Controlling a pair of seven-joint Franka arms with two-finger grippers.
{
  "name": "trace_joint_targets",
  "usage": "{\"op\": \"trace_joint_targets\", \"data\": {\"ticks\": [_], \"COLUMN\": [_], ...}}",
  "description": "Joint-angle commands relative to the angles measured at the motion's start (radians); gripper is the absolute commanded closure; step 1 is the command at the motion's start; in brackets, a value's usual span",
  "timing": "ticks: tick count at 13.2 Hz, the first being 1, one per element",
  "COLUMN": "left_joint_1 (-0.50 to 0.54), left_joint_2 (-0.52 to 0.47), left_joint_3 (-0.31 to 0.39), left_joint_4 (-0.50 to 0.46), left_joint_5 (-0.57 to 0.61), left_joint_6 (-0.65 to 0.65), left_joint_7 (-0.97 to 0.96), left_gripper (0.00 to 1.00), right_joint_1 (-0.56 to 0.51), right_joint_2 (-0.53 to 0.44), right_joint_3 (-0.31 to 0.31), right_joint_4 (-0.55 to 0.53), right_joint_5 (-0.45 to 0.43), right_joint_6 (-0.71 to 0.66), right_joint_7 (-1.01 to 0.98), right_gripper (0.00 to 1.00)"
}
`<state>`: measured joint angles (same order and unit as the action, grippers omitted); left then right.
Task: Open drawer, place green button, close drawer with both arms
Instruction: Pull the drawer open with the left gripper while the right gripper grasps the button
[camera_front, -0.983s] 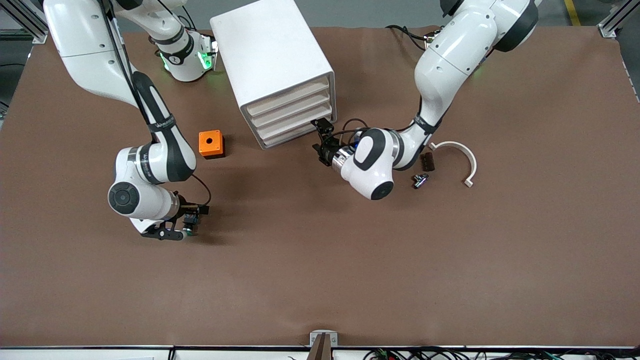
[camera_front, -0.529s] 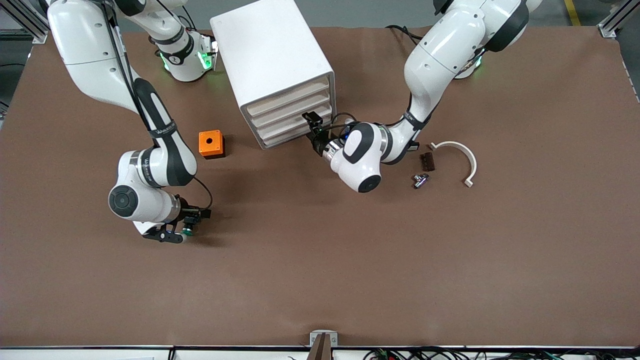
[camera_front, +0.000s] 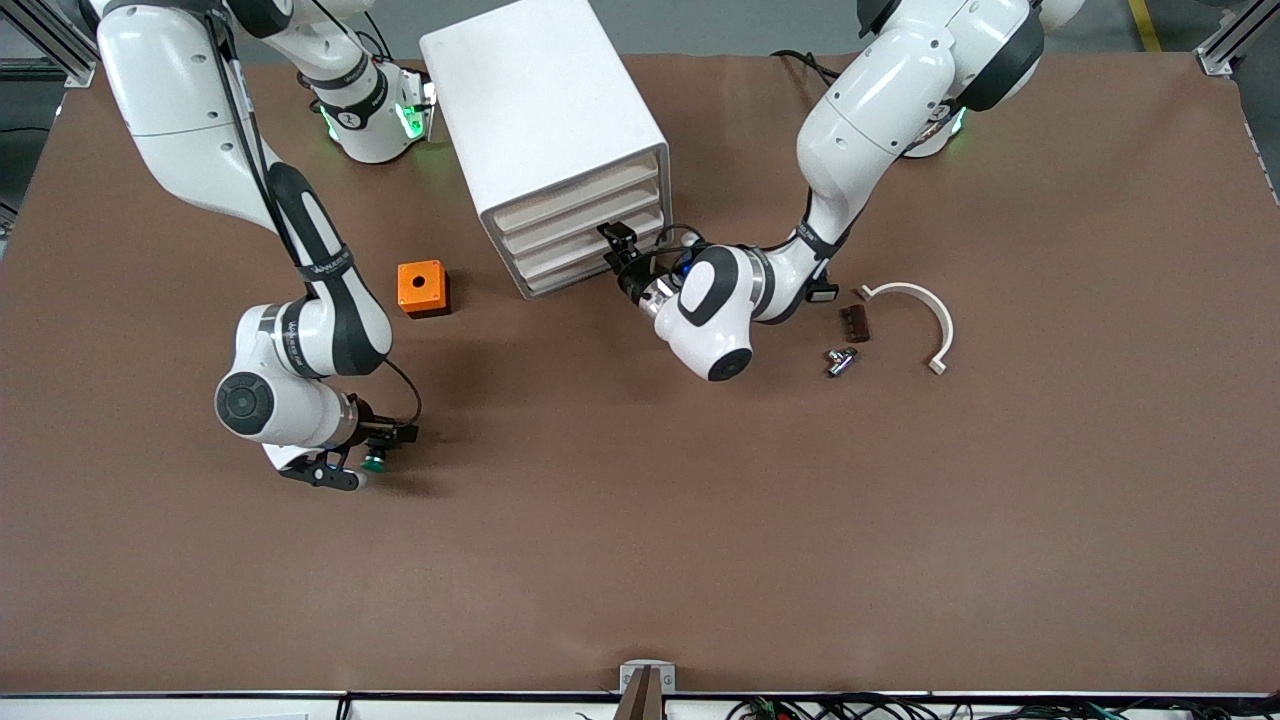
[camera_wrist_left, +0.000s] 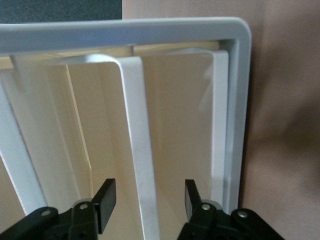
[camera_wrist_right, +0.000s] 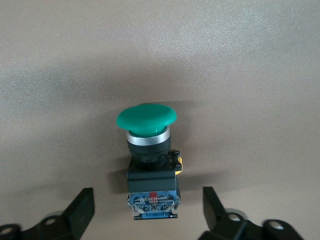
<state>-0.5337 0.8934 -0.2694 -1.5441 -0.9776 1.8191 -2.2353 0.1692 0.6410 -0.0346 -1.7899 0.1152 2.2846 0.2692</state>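
We see the right gripper (camera_wrist_right: 148, 212) low over the desk (camera_front: 700, 520), its fingers spread wide on either side of the button (camera_front: 374, 461), which lies on the desk nearer the front camera than the orange box (camera_front: 422, 288). The left gripper (camera_wrist_left: 146, 206) sits at the cabinet (camera_front: 545, 130), fingers wide astride a drawer (camera_wrist_left: 137, 150) front's pale handle.

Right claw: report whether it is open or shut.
Open. In the right wrist view the right claw has both fingers spread clear of the green-capped button, which lies between them untouched.
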Motion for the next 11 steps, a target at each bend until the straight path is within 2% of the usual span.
{"op": "trace_joint_targets", "data": {"ticks": [1,2,3,7,9,11], "left_joint_1": [-0.031,-0.029,-0.029,0.006,0.043,0.049], "left_joint_2": [0.010,0.012,0.012,0.004,0.010,0.010], "left_joint_3": [0.004,0.007,0.010,0.018,0.022,0.065], "left_joint_4": [0.019,0.019,0.019,0.027,0.059,0.085], "left_joint_5": [-0.018,-0.018,-0.016,-0.012,-0.006,-0.009], "left_joint_6": [-0.009,-0.007,-0.007,-0.007,-0.007,-0.007], "left_joint_7": [-0.012,-0.012,-0.012,-0.007,0.000,0.043], "left_gripper": [0.72,0.91,1.00,1.00,1.00,1.00], "right_joint_1": [0.007,0.006,0.006,0.006,0.009,0.012], "right_joint_2": [0.009,0.009,0.009,0.008,0.005,-0.004], "right_joint_3": [-0.007,-0.007,-0.007,-0.005,-0.005,-0.005], "right_joint_4": [0.012,0.010,0.010,0.010,0.012,0.017], "right_joint_5": [-0.017,-0.026,-0.028,-0.026,-0.028,-0.026], "right_joint_6": [0.007,0.007,0.006,-0.002,-0.007,-0.020], "right_joint_7": [0.015,0.015,0.015,0.012,0.013,0.013], "right_gripper": [0.24,0.31,0.36,0.54,0.67,0.73]}}
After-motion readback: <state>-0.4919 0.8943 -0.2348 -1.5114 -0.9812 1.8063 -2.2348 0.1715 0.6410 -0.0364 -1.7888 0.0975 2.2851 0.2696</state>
